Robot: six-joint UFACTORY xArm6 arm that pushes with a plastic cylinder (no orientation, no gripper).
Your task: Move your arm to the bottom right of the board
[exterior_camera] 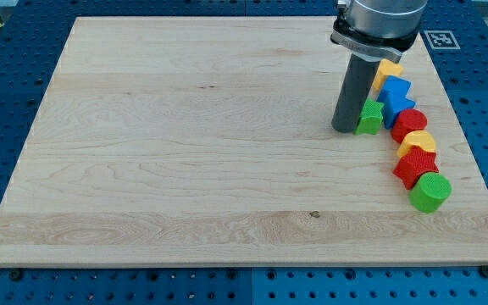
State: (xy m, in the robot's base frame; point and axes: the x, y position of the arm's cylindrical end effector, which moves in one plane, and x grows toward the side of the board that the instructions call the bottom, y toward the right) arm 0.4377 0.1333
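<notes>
Board's (185, 152) near-right corner lies beyond the block chain; my tip (345, 130), bare, grasping nothing, touches green block (368, 117). Direct path risks scattering them.

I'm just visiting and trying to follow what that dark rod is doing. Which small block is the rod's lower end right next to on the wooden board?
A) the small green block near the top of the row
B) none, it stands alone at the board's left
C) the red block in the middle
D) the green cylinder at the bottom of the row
A: my tip sits right beside the small green block, on its left in the view, far from the green cylinder.
</notes>
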